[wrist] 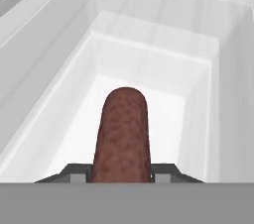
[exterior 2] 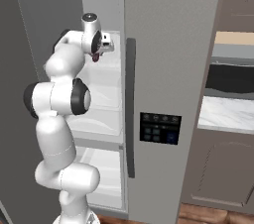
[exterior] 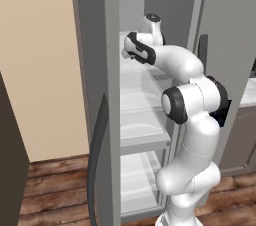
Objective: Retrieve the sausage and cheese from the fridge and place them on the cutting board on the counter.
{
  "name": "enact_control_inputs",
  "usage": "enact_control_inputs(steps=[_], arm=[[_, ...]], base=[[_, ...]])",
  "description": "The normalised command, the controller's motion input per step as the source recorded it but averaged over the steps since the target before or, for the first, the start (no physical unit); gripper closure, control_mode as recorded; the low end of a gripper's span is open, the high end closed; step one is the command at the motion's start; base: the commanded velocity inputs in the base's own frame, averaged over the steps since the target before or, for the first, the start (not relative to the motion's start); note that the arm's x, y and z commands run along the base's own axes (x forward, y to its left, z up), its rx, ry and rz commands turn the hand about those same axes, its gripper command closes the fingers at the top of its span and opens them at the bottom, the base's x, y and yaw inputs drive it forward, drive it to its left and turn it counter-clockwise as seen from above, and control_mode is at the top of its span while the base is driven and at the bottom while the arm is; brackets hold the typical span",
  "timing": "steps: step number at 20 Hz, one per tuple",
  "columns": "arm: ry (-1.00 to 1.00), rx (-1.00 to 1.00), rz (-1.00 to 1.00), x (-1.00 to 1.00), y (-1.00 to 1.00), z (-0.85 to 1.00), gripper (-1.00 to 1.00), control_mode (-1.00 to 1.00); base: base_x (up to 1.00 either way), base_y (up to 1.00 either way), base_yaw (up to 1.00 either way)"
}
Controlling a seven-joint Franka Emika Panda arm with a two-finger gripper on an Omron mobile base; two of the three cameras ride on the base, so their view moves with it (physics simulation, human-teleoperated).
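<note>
The arm reaches into the open fridge (exterior: 95,95), with the hand at the height of an upper white shelf (exterior 2: 106,77). In the hand view the sausage (wrist: 122,136) stands between the two dark fingertips (wrist: 77,173), which sit against its left and right sides, so the gripper (wrist: 121,174) is pinching the sausage near its lower end. The sausage points away from the camera, with its rounded end up in that view, over a white tray (wrist: 44,139) with raised walls; I cannot tell if it touches the tray floor or is lifted a little above it. In the right base view a small dark reddish piece shows just under the gripper (exterior 2: 96,55), in front of the shelf, and this is the sausage (exterior 2: 95,58). In the left base view the wrist is close to the inner edge of the left fridge door, and the gripper itself is hidden behind the arm. At the right edge of the right base view a part of the white marble counter (exterior 2: 225,114) shows, beside the fridge and well apart from the gripper.
</note>
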Motion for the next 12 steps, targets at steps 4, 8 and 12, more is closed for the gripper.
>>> enact_control_inputs(steps=[4,8,12], arm=[[0.00,0.01,-0.06,-0.94,-0.02,-0.04,1.00,-1.00],[0.00,0.05,-0.12,-1.00,-0.01,0.00,1.00,-1.00],[0.00,0.05,-0.13,-1.00,0.00,0.00,1.00,-1.00]], base=[[0.00,0.00,0.00],[0.00,0.00,0.00],[0.00,0.00,0.00]])
